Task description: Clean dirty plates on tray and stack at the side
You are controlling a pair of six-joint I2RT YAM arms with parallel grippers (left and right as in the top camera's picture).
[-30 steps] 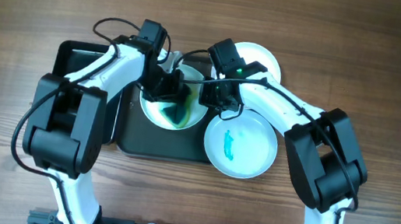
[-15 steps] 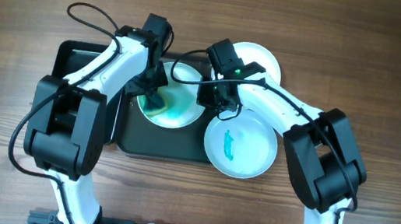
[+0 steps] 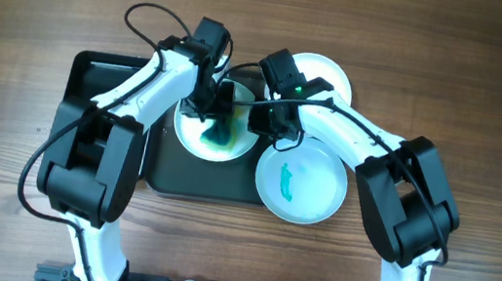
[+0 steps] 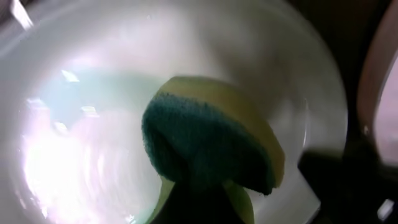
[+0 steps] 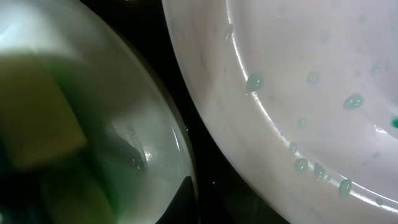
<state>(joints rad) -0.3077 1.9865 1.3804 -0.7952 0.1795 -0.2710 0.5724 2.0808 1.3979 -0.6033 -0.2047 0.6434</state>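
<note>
A white plate (image 3: 230,147) with a teal-green smear lies on the dark tray (image 3: 196,180). My left gripper (image 3: 212,108) is shut on a yellow sponge (image 4: 211,140) with a teal-stained face and presses it on this plate (image 4: 93,124). My right gripper (image 3: 270,122) is shut on the plate's right rim (image 5: 177,143); one finger (image 5: 177,199) shows inside the rim. A white plate (image 3: 309,183) with a teal smear lies right of the tray, wet with droplets (image 5: 311,93). A third white plate (image 3: 329,73) lies behind, partly hidden by the right arm.
The tray's left part (image 3: 94,69) lies under the left arm. Wooden table (image 3: 493,96) surrounds everything. The two arms almost meet over the plate being wiped. The right-hand plate's rim overlaps the tray's right edge.
My left gripper swept the sponge to the plate's left side, then back toward the middle and rear. The teal smear has spread. The right arm has not moved.
</note>
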